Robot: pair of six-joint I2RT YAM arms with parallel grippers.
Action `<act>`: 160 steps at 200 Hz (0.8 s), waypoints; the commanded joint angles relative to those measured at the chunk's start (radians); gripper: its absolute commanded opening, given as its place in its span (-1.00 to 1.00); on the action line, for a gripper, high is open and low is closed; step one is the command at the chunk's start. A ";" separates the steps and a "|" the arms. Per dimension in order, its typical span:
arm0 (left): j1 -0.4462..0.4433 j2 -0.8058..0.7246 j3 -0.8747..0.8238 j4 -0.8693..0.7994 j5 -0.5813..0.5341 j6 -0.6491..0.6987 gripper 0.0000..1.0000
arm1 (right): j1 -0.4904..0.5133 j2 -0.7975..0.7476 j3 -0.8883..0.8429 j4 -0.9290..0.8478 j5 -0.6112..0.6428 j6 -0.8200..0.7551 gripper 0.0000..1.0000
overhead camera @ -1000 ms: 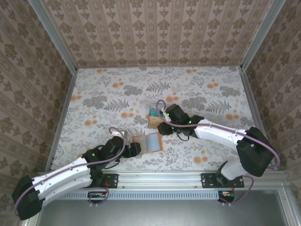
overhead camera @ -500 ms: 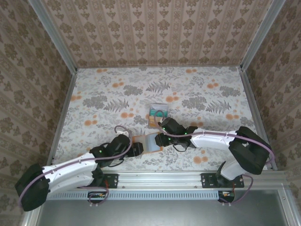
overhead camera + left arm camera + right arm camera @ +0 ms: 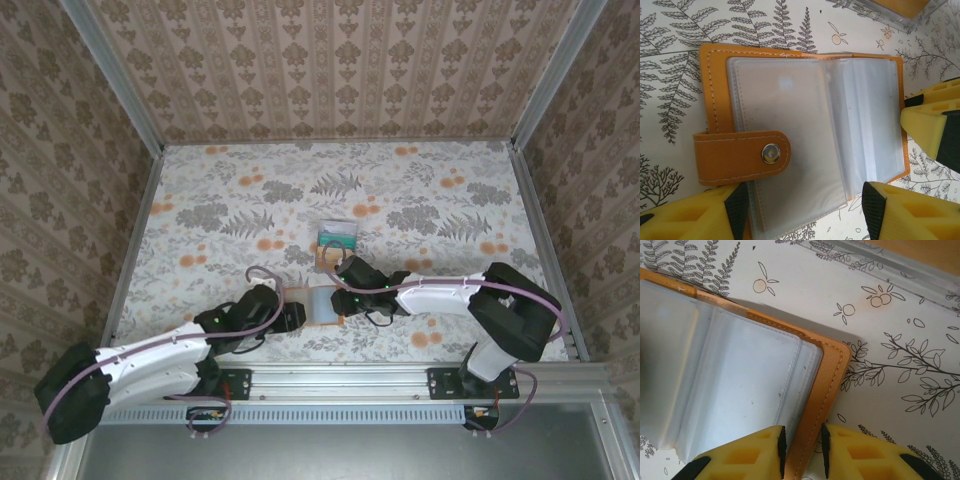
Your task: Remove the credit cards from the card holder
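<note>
The card holder lies open on the table, orange with clear sleeves and a snap strap. My left gripper is open and straddles its near edge, one pad by the strap and the other just clear of the sleeves. My right gripper is closed down on the cover's right edge, beside the sleeves. Two credit cards lie behind the holder: a teal one and an orange-tan one. No card shows inside the sleeves.
The floral table top stretches behind and to both sides. Patterned walls with metal rails fence it in. A metal rail with both arm bases runs along the front edge.
My right gripper has left the cards, come down to the holder's right edge and narrowed onto it. My left gripper has narrowed.
</note>
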 commanded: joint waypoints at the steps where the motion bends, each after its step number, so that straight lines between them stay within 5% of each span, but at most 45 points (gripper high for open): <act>1: -0.010 0.009 0.026 0.027 0.010 -0.002 0.28 | 0.011 0.024 0.007 -0.009 0.028 0.015 -0.41; 160: -0.040 0.079 0.049 0.093 0.024 0.010 0.24 | 0.026 0.055 0.024 -0.019 0.032 0.021 -0.44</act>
